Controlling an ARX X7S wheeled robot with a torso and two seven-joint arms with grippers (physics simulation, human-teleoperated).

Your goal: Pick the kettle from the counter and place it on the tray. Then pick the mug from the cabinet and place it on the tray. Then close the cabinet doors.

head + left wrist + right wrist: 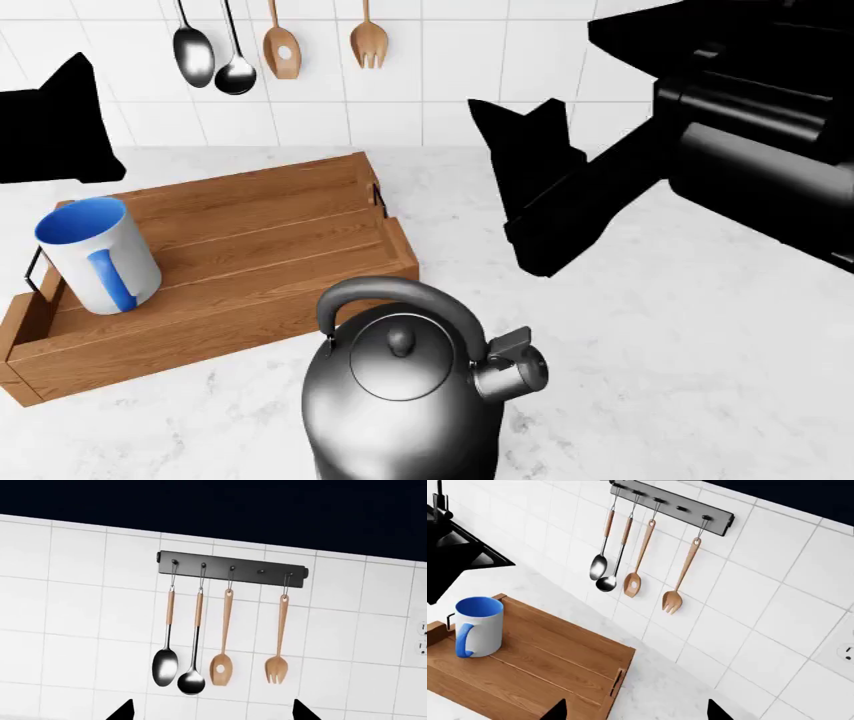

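1. Firstly, in the left wrist view I see only the white tiled wall with a black rack (232, 569) and four hanging utensils: two metal spoons and two wooden pieces. Two dark tips of the left gripper (212, 711) show at the edge, well apart, so the fingers are spread and hold nothing.

2. Next, in the head view the kettle (400, 395) stands upright on the marble counter (667, 380), just beside the long wall of the tray (267, 245) and outside it. The mug (100, 255) stands upright inside the tray, near one short end. The left gripper (60, 125) is a dark shape above the tray's far corner; the right gripper (534, 150) hangs above the counter, apart from the kettle. From here I cannot tell how either one's fingers stand.

3. Lastly, the right wrist view shows the mug in the tray and the utensils on the wall; the kettle is not visible. Its two fingertips are wide apart and empty.

4. I judge the kettle is stiff, rather heavy and slippery on its shiny body. The arched handle (395, 300) on top is the best place to grasp, at its middle, so it does not swing.
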